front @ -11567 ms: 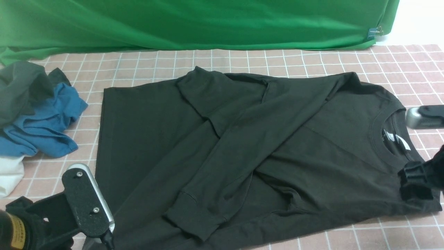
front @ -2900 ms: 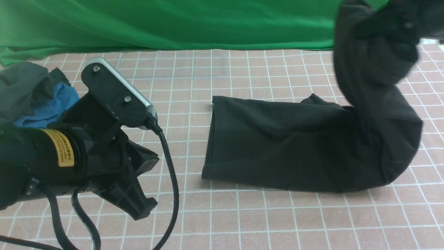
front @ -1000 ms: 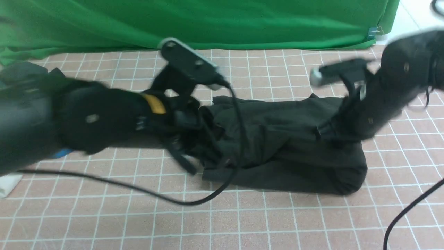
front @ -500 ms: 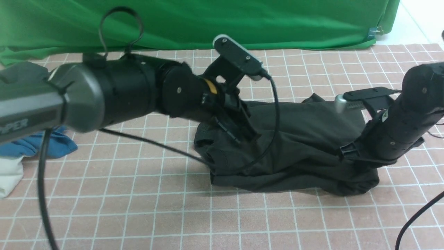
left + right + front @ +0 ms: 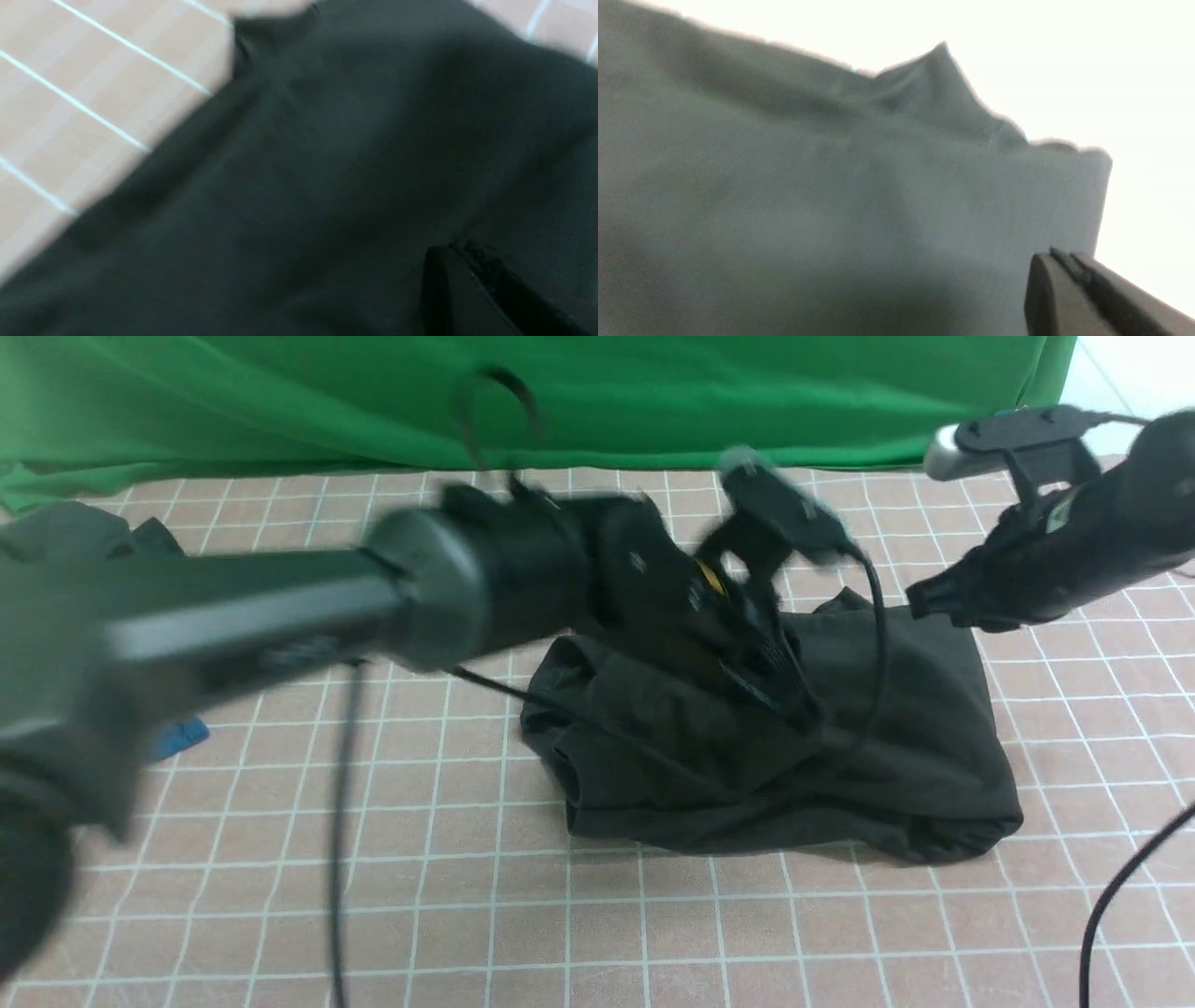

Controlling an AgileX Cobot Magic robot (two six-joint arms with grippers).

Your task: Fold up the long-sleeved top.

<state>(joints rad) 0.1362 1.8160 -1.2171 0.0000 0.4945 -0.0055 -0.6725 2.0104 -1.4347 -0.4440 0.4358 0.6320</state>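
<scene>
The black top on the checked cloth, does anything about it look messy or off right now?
Yes. The thin black jersey long-sleeved top lies in a folded bundle, but its left end is rumpled and bulges past the lower layers, with uneven edges. The blurred left end effector is over its middle.

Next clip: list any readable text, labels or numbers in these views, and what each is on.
None can be read.
Yellow sticker on the left arm: motion-blurred, no characters legible.
Long-sleeved top: folded into a bundle, no label or print showing.
Both wrist views: only plain dark fabric, no text.
</scene>
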